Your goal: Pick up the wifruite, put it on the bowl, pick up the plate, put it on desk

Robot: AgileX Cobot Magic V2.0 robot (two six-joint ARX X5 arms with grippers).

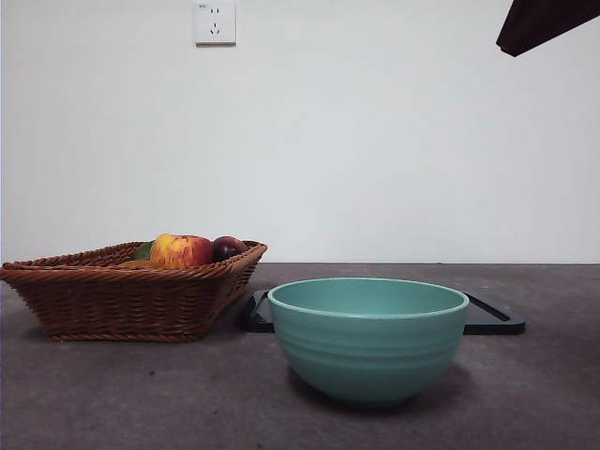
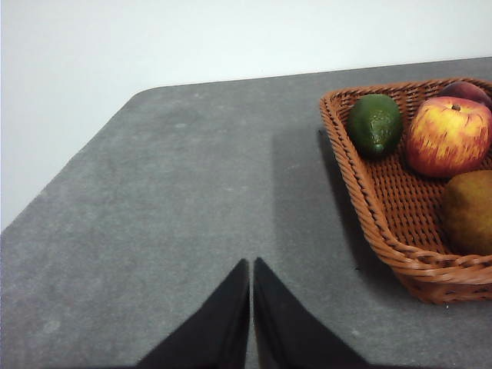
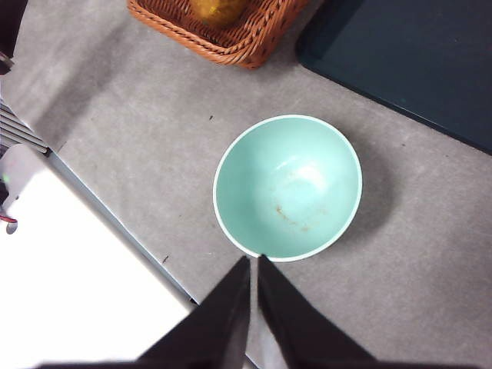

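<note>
Wifruite [image 2: 467,212], brown-tan, lies in the wicker basket [image 2: 369,207] at right of the left wrist frame, beside the apple [image 2: 448,135]. Teal bowl [image 1: 367,337] stands lower centre on the desk [image 1: 94,394]. Left gripper [image 2: 251,265] and right gripper [image 3: 253,260] both closed, holding nothing.

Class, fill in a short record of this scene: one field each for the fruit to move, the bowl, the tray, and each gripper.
wifruite: in the wicker basket, beside the apple
bowl: empty, upright on the desk
dark tray: flat on the desk behind the bowl
left gripper: shut, above bare desk beside the basket
right gripper: shut, high up, to the right of the bowl
</note>
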